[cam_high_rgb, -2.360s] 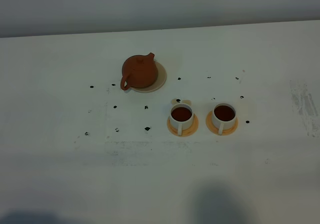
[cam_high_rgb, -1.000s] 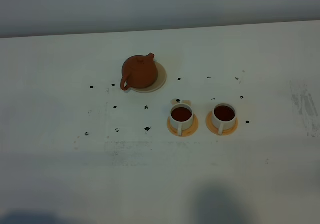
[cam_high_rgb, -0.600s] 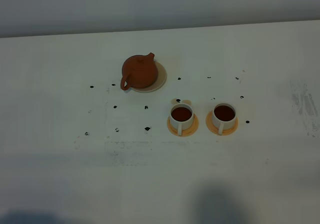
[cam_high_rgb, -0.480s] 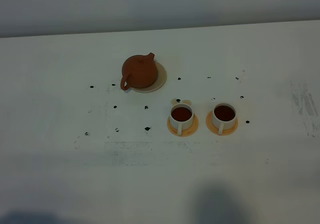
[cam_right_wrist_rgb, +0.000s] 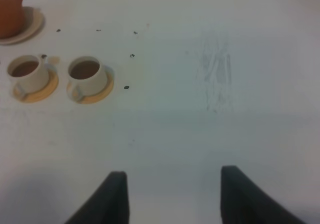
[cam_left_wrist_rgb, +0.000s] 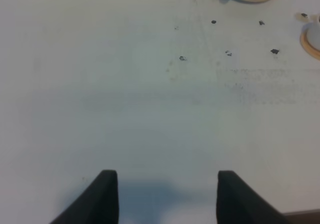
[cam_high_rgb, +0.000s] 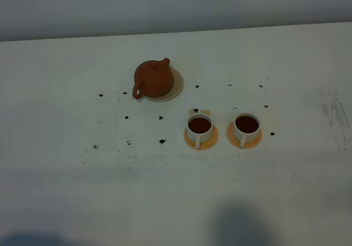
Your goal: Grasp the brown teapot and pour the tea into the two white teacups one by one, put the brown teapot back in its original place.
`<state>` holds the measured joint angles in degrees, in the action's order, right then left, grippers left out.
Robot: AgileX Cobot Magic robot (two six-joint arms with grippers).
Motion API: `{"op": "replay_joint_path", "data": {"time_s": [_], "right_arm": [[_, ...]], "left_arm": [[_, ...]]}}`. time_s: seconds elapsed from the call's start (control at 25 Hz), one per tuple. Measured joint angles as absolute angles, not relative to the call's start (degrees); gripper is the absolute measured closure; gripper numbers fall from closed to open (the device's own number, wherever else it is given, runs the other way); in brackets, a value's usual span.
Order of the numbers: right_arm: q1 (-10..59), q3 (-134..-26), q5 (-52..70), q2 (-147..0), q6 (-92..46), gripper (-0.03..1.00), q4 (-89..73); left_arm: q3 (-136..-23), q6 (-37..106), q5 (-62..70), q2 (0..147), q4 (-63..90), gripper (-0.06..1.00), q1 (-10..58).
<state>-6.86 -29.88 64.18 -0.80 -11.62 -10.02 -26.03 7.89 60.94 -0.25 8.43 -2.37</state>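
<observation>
teapot: brown teapot sits upright on the cream saucer, lid on, loop handle toward the near-left, spout toward the far-right
saucer: round, flat, cream – rim shows on the teapot's right side
left cup: white cup on an orange saucer, dark tea inside, handle facing the near edge
right cup: second white cup on its own orange saucer, also holds dark tea – just beside the first, not touching
cups vs teapot: both nearer than the teapot and to its right, apart from it
table: white table with small black specks scattered around the crockery
left gripper: left gripper released, jaws spread, nothing between them, over bare table well away from the teapot
right gripper: right gripper released, jaws apart and empty, cups well off to one side
</observation>
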Motion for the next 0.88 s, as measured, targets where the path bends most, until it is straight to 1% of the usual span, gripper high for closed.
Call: {"op": "replay_joint_path", "data": {"time_s": [0.88], "right_arm": [[-6.86,-29.88,64.18,-0.80,-11.64,0.54,-10.02]], "left_arm": [[-26.03,7.89,60.94,-0.25,8.43,0.51,-2.37]]}}
